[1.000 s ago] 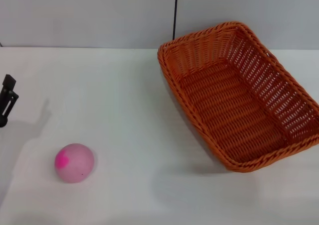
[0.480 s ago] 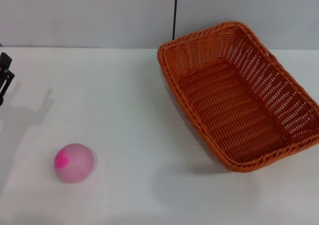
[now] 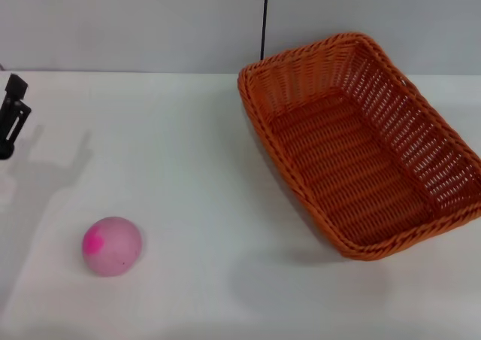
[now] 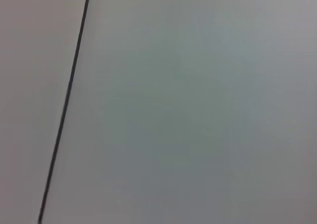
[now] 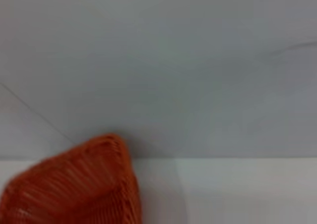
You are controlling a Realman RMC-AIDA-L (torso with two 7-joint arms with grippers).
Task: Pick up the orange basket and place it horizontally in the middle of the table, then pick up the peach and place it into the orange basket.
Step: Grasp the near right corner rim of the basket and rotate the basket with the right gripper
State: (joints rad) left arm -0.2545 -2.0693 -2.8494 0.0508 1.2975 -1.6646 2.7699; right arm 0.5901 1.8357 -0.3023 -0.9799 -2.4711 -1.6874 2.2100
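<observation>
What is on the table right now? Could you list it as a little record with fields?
basket: orange basket sits slantwise on the table's right side, empty
fruit: peach lies near the front left, far apart from the basket
surface: white table
left arm: left gripper shows at the left edge, above the table, holding nothing
right arm: out of the head view; its wrist camera sees a basket corner

You see a bright orange rectangular woven wicker basket point(image 3: 364, 148), its openwork sides rough and ribbed under a braided rim. The small pale pink ball-like peach point(image 3: 111, 245) looks smooth and matt, faintly speckled. The wide white table point(image 3: 188, 174) is smooth, with a dull sheen.
</observation>
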